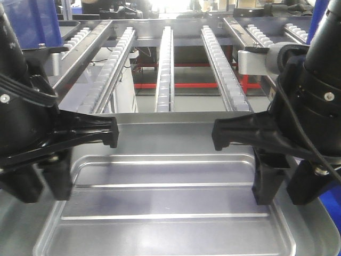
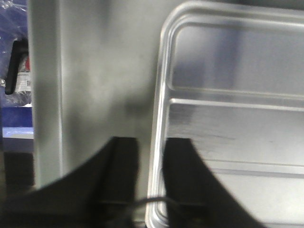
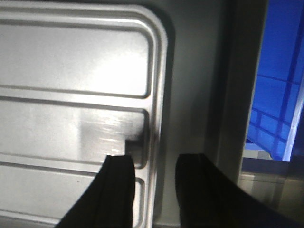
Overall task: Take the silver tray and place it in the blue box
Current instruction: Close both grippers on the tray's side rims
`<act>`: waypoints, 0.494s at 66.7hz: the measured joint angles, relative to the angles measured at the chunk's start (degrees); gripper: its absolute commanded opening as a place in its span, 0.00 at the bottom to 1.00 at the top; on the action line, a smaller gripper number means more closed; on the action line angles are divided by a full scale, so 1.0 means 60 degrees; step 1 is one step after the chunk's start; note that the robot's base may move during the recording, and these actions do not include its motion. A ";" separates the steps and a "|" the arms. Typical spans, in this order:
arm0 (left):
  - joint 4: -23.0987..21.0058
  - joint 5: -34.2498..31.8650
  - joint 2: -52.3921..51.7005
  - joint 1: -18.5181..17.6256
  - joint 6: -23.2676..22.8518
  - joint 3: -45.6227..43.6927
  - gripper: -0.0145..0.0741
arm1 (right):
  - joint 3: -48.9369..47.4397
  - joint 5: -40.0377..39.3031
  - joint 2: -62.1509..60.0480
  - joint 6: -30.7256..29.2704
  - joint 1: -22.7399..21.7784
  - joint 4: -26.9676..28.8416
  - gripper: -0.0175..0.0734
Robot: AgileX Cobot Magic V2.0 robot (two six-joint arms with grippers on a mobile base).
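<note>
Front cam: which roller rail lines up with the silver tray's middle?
The centre roller rail, straight behind the silver tray's middle; its left neighbour and right neighbour sit off-centre.

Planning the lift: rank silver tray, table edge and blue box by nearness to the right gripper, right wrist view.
1. silver tray, rim inside the open right gripper.
2. table edge, just right of it.
3. blue box, far right, beyond that edge.
</note>
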 measured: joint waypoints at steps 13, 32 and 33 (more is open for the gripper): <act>0.0165 0.0000 0.0000 0.0000 -0.0039 0.0000 0.48 | 0.0000 -0.0016 0.0218 0.0018 0.0000 0.0000 0.59; 0.0336 0.0000 0.0000 0.0000 -0.0039 0.0000 0.44 | 0.0000 -0.0146 0.0348 0.0018 0.0000 0.0000 0.59; 0.0336 0.0000 0.0000 0.0000 -0.0039 0.0000 0.44 | 0.0000 -0.0146 0.0348 0.0018 0.0000 0.0000 0.59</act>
